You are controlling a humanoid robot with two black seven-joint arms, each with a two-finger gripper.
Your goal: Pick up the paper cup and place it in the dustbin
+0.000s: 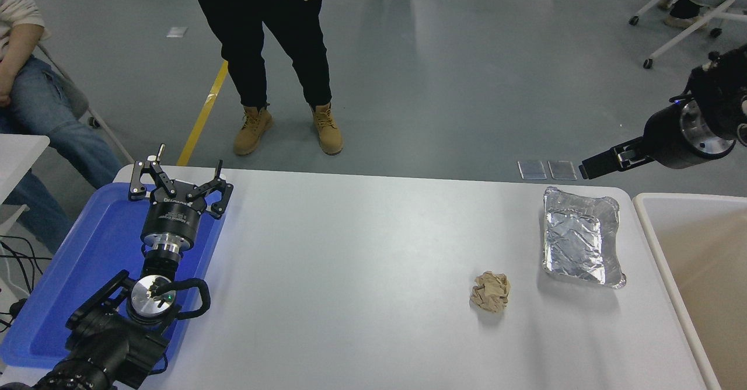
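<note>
No paper cup shows anywhere I can see: not on the white table (362,250), not between my fingers, and not in the slice of the dustbin (653,244) that the view catches at the right edge, where only its thick pale rim and some beige inside appear. My guess is that the cup already lies in the bin, deeper than the camera reaches, but I cannot confirm it, and that is the one thing left to settle. My right gripper (592,167) hangs above the table's far right corner, just past the crinkled foil tray (580,241), pointing left and slightly down; its fingers look pressed together with nothing between them, so it carries nothing now. Near the foil tray, toward me, sits the crumpled brown paper ball (490,291), apart from everything else and no part of this job. Far across the table my left gripper (178,183) is parked over the blue tray (76,267), its fingers spread and empty. Beyond the table a person (274,51) in black trousers and tan boots stands on the grey floor.
</note>
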